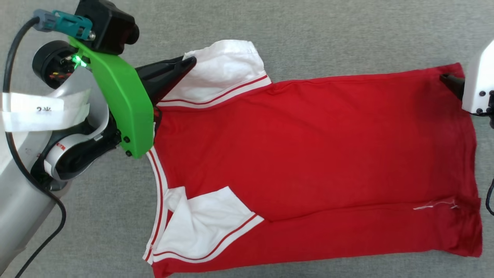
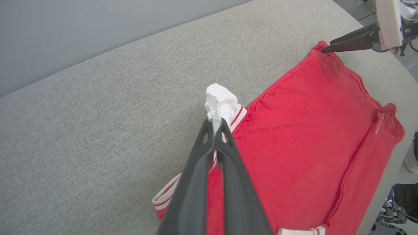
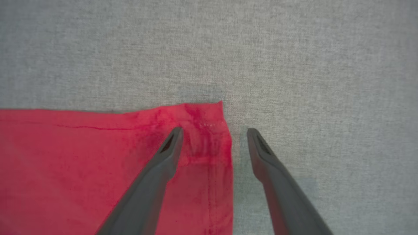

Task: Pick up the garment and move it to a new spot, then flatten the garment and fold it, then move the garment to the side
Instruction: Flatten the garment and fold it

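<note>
The garment (image 1: 308, 154), a red T-shirt with white striped sleeves, lies spread on the grey fabric surface, collar end to the left and hem to the right; its print is hidden. My left gripper (image 2: 215, 122) is shut on the far white sleeve (image 2: 222, 101), whose cloth bunches up past the fingertips. In the head view that left gripper (image 1: 189, 61) sits at the sleeve's (image 1: 224, 73) left edge. My right gripper (image 3: 214, 132) stands open, straddling the far hem corner (image 3: 209, 114): one finger over the red cloth, the other over the bare surface.
The grey fabric surface (image 1: 308, 34) runs all around the shirt, with free room beyond the sleeve and the hem. A grey wall (image 2: 98, 29) rises behind the surface's far edge. My left arm's cables (image 1: 11, 116) hang at the left.
</note>
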Available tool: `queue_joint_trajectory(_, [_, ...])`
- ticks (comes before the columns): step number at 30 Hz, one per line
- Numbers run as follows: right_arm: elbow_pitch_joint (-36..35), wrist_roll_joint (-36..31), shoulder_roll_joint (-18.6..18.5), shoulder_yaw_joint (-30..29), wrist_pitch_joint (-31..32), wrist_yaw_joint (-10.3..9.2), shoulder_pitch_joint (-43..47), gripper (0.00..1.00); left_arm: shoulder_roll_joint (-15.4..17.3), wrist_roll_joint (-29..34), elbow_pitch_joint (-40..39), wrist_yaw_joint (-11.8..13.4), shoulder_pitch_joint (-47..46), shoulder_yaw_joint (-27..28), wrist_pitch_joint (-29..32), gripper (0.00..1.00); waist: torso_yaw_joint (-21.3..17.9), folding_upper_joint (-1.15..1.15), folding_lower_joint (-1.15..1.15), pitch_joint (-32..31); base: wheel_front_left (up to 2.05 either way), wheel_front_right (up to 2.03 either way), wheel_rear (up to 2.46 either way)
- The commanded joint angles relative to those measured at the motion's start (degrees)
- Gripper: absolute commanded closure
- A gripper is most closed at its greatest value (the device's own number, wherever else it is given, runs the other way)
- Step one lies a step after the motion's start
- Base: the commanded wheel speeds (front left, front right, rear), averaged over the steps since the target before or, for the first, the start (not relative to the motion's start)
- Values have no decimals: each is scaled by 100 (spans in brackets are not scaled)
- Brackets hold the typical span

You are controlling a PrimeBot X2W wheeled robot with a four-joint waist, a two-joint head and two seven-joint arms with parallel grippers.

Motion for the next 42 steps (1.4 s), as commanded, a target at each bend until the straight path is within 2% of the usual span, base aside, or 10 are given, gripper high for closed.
queue_joint_trajectory(1, [108,-68,-10,34,-61,-4,-71,0,14,42,-35,44,90,2,-59,100,179,0,0,164,0,0,0])
queue_joint_trajectory(9, [589,-27,-45,196,-206,-4,60,0,-55,49,-49,1,132,-10,-194,100,312,0,0,217,0,0,0])
queue_joint_trajectory(10, [628,7,-57,244,-232,-4,95,52,-57,43,-26,-7,151,-10,-215,100,320,0,0,209,0,0,0])
queue_joint_trajectory(11, [655,25,-71,268,-272,-4,113,82,-56,38,-2,-11,170,-10,-230,100,324,0,0,198,0,0,0])
queue_joint_trajectory(12, [675,33,-94,293,-367,-4,126,100,-56,24,33,-14,199,-8,-252,100,326,0,0,177,0,0,0])
queue_joint_trajectory(21, [954,428,-86,192,-1473,-4,200,100,-69,-16,418,77,615,109,-709,100,268,0,0,-304,0,0,0])
queue_joint_trajectory(29, [778,1012,-323,260,-2276,-4,737,100,-24,-129,577,209,1250,197,-1141,100,243,0,0,-1031,0,0,0])
queue_joint_trajectory(36, [310,1617,-476,273,-2812,-4,1719,100,34,-256,350,490,2023,181,-1409,100,301,0,0,-1619,0,0,0])
queue_joint_trajectory(42, [-184,2121,-539,135,-3116,-4,2676,100,226,-209,-69,896,2850,64,-1570,100,333,0,0,-1937,0,0,0])
